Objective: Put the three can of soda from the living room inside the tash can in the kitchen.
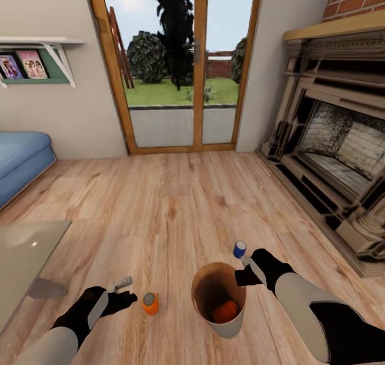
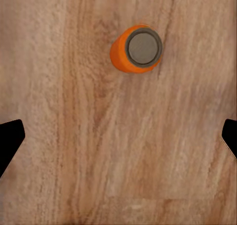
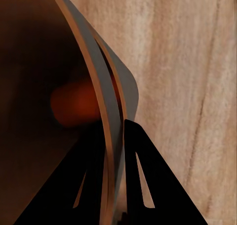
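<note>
Bin wall [image 3: 106,101] sits pinched in the right end effector [image 3: 114,136]; orange can [image 2: 138,49] lies ahead of the wide left end effector [image 1: 124,290].

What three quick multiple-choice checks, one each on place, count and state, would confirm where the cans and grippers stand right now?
1. Where is the blue can?
A. on the floor beyond the bin
B. inside the bin
C. on the glass table

2. How many cans lie inside the trash can?
A. none
B. one
C. three

3. What is the right gripper doing?
A. hanging open over the floor
B. clamped on the bin's rim
C. holding a can

Answers: 1 A, it stands on the wood floor past the rim. 2 B, one orange can shows at the bottom. 3 B, the right wrist view shows the rim pinched between the fingers.
</note>
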Controlling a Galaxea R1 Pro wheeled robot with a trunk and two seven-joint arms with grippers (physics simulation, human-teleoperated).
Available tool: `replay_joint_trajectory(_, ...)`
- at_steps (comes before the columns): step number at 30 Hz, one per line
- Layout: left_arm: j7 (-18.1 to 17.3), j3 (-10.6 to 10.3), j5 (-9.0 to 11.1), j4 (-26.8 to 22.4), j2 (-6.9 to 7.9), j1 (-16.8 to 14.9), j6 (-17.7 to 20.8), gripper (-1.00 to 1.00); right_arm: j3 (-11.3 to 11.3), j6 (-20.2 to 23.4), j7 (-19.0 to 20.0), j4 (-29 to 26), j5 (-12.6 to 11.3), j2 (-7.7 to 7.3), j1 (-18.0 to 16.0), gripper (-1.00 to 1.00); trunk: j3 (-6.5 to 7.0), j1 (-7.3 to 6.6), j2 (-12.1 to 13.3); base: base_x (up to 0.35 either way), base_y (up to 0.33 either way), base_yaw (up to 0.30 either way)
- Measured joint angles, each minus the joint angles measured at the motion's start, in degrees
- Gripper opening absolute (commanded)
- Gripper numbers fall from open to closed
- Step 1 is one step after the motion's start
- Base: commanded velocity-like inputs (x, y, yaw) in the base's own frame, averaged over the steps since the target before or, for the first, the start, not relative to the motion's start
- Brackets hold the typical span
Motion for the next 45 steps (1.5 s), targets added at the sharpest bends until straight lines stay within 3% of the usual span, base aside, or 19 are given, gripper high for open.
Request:
replay_joint_trajectory(12,0.16,0.0,0.01,-0.07,0.0,0.0,0.0,1.0,0.03,0.07,0.13,0.0,0.12,-0.01,-0.05,-1.0,-0.78,0.0,0.0,0.113,0.078,-0.196)
replay_joint_trajectory(22,0.35,0.0,0.06,-0.21,0.0,0.0,0.0,1.0,0.08,0.08,0.15,0.0,0.05,0.0,-0.04,-1.0,-0.91,0.0,0.0,0.018,0.015,-0.029)
replay_joint_trajectory(45,0.31,0.0,0.06,-0.02,0.0,0.0,-0.76,1.0,0.03,0.09,0.18,0.0,-0.09,0.0,-0.01,-1.0,-1.1,0.0,0.0,0.163,0.105,-0.088)
